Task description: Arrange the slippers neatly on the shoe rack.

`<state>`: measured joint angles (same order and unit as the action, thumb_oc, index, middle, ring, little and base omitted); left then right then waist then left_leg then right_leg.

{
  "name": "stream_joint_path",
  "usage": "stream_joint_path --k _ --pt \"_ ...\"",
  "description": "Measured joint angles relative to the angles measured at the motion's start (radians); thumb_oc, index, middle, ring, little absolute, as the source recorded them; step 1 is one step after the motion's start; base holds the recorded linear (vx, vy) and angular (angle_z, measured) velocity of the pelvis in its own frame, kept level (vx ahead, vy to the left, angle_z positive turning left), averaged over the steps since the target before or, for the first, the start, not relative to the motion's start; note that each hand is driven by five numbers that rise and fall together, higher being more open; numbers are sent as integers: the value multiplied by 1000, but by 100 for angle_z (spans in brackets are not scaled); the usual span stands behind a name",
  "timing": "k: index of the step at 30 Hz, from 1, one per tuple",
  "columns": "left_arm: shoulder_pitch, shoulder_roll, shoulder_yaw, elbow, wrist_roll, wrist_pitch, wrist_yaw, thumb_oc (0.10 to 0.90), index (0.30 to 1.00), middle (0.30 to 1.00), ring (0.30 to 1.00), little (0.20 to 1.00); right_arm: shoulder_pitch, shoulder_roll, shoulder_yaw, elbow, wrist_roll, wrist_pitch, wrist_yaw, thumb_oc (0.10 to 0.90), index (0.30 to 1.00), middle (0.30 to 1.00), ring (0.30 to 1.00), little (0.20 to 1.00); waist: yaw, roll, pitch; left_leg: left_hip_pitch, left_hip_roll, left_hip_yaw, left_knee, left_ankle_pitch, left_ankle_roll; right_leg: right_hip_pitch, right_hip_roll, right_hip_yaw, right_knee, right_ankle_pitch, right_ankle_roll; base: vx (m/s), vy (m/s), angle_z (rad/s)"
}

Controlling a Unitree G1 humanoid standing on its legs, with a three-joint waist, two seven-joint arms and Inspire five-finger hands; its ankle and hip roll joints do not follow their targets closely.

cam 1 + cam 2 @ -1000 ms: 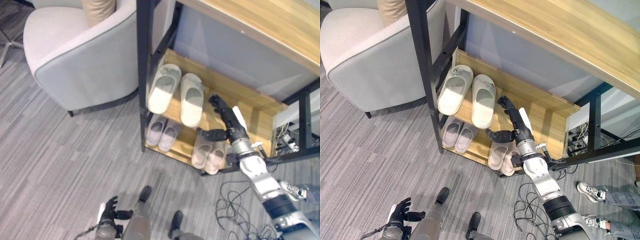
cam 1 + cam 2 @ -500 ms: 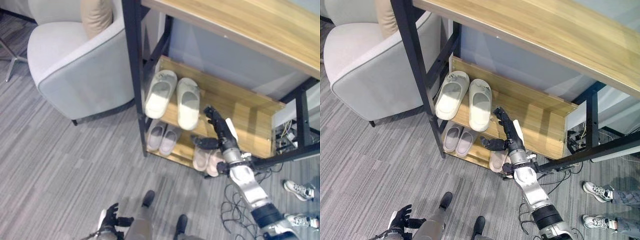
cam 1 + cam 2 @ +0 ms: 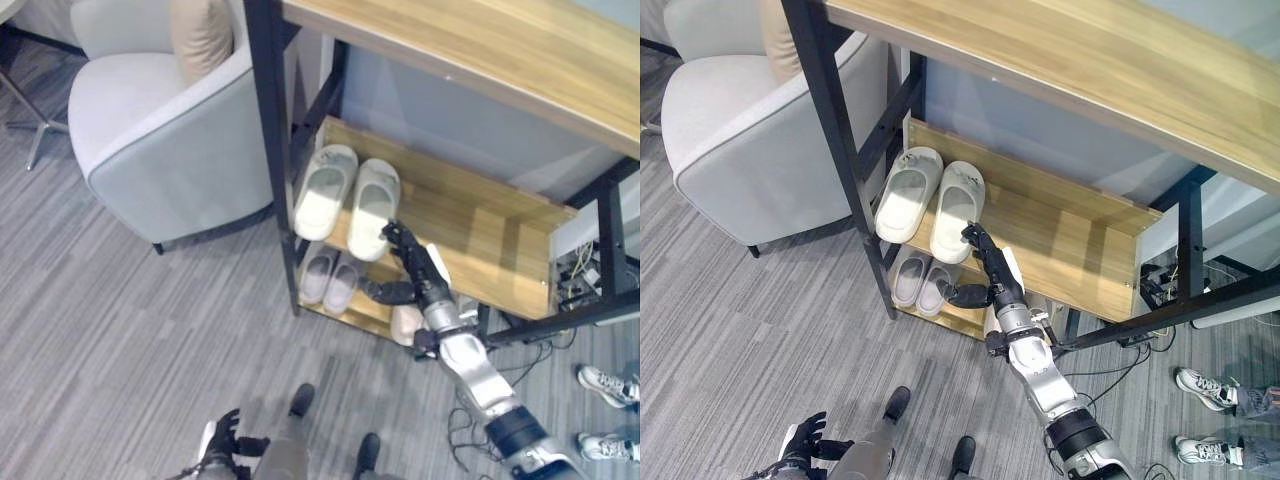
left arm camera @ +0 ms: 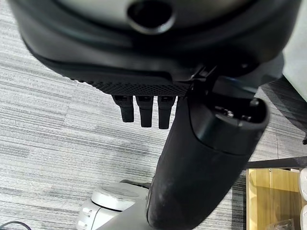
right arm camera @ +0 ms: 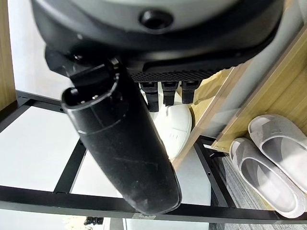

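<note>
A: What changed?
B: The right robot hand, fingers relaxed, has shifted to touch the pale cream foam slippers on the wooden shoe rack; alignment looks nearly finished.

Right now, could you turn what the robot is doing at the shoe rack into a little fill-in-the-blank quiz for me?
1. The cream slippers sit on the ___ shelf of the shoe rack.
2. The hand reaching toward them is the robot's ___ hand.
3. Left of the rack stands a grey ___.
4. The grey slippers sit on the ___ shelf.

Missing words: upper; right; armchair; lower
</note>
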<state>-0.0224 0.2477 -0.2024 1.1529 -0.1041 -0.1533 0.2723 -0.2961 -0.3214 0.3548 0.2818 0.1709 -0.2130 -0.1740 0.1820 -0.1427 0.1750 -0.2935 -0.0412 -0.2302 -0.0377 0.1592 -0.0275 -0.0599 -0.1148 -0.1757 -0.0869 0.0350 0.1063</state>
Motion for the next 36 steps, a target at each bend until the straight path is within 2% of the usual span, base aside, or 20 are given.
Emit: stream_joint_path --k 6,12,19,22,28,33,36 --pt "0 0 0 5 4 0 1 800 900 900 900 900 -18 2 36 2 -1 0 3 800 900 900 900 900 3 1 -1 0 2 -3 0 0 0 0 2 -1 0 0 0 0 0 0" --pt "0 -5 -1 6 9 0 5 800 900 900 900 900 -21 42 36 4 38 1 -2 800 900 900 900 900 12 7 -3 1 0 -7 0 1 -1 3 2 -4 0 0 0 0 0 0" --pt "4 -9 3 10 11 0 9 800 900 900 900 900 -19 41 35 7 26 8 -32 800 900 900 900 900 13 12 -7 16 0 -8 -4 -1 2 18 0 -6 0 -3 -1 0 0 0" --pt "10 -19 9 12 11 0 28 800 900 900 900 900 -12 48 16 7 -4 8 -61 800 900 900 900 900 13 23 -12 17 -2 -9 -5 -1 2 20 -2 -7 0 -3 0 0 0 0" --pt "36 -26 14 9 12 1 34 800 900 900 900 900 50 47 -46 -5 -55 9 -114 800 900 900 900 900 9 26 -19 60 -5 -9 -22 -2 5 54 -7 -11 0 -14 1 2 0 1" --pt "47 -25 31 16 15 4 36 800 900 900 900 900 91 46 -89 -5 -52 9 -124 800 900 900 900 900 -17 32 -26 74 -4 -7 -23 -4 7 68 -8 -11 0 -17 2 -6 -1 -1" --pt "55 -34 67 27 33 21 32 800 900 900 900 900 173 47 -117 -23 -51 10 -109 800 900 900 900 900 -25 40 -33 125 -6 9 -41 -7 11 104 -19 -1 1 -21 3 -38 -4 -10"
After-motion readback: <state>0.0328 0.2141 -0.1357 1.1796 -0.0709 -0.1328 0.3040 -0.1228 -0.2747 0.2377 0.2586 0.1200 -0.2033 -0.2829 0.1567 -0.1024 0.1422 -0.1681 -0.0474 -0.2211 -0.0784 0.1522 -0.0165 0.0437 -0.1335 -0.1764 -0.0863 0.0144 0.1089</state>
